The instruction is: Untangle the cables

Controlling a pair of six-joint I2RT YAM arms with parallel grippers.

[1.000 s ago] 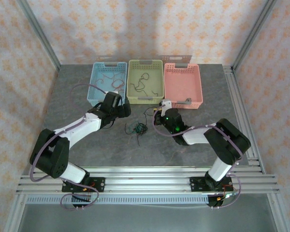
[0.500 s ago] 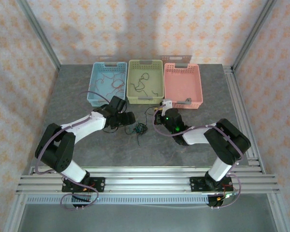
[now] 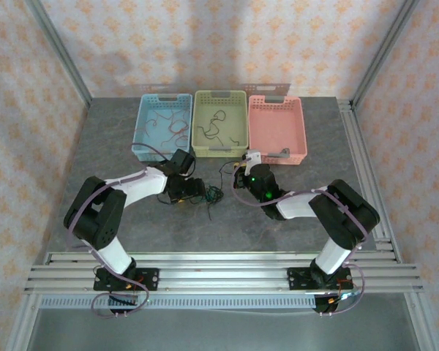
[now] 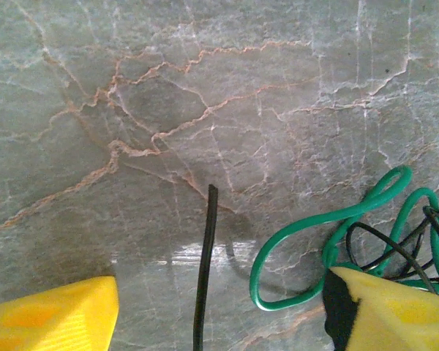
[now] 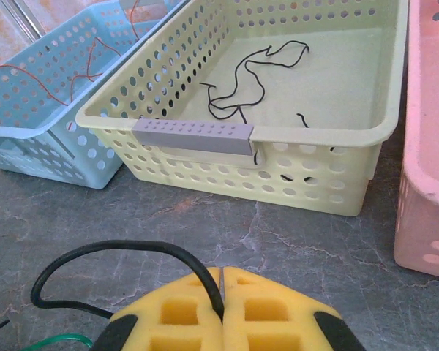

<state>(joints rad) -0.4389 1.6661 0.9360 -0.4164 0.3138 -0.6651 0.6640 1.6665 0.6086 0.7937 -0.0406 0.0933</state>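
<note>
Straddling a black strand (image 4: 205,270) lying lengthwise between its tips, L pincer (image 4: 219,311) stands apart over desk (image 4: 205,88); green cable (image 4: 329,223) knot at one tip. R pincer (image 5: 221,291) clamped on black cable (image 5: 110,248).

Small tangled knot of green and black cables (image 3: 212,194) on the grey table (image 3: 106,146).

free: bare table (image 3: 227,227) near side | blocked: three baskets (image 3: 220,93) far side, cables (image 3: 210,194) mid

Cables (image 3: 211,194) on the table (image 3: 168,227), before a row of baskets (image 3: 219,93).
</note>
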